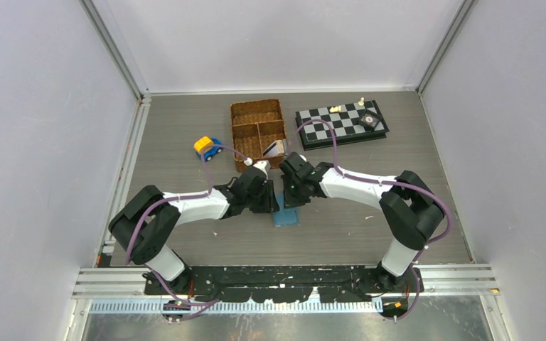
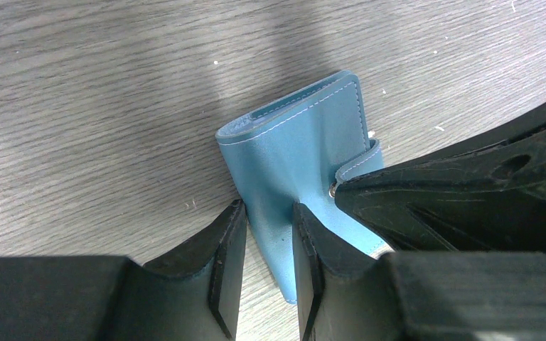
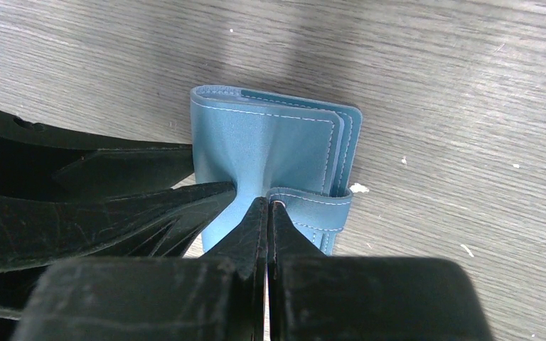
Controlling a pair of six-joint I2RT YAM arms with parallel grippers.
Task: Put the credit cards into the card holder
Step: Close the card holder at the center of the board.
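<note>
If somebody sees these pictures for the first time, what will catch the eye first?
Both arms meet at the middle of the grey wood-grain table over the small teal-blue folding card holder. The left tool is part open over its cover and the right tool is closed at its snap tab. Behind them stand a brown wicker divided basket, a black-and-white chessboard to the right, and a blue-and-yellow toy car to the left.
</note>
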